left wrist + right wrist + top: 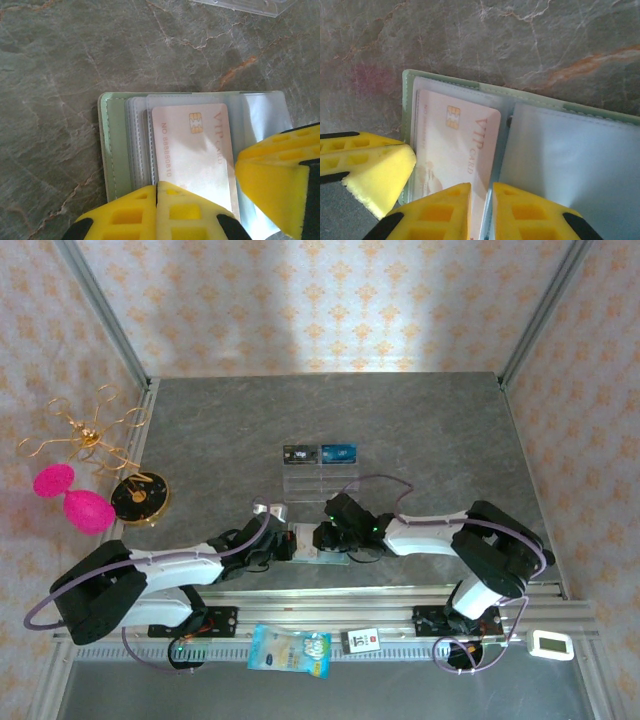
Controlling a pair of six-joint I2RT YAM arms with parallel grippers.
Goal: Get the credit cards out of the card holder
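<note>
A sage-green card holder [111,150] lies open on the grey desk [60,60], a whitish credit card [192,150] in its clear pocket [260,120]. The left tool [156,192] is closed, empty, over the card; the right tool [481,189] straddles the card's edge, fingers barely apart, grip impossible to tell.

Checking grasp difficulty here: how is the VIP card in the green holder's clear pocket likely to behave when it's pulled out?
The credit card looks thin and flat, with a chip, so it is probably stiff and light. Its glossy face may slip in a pinch. The card holder looks thin and light too, so it could drag along unless pinned.
</note>
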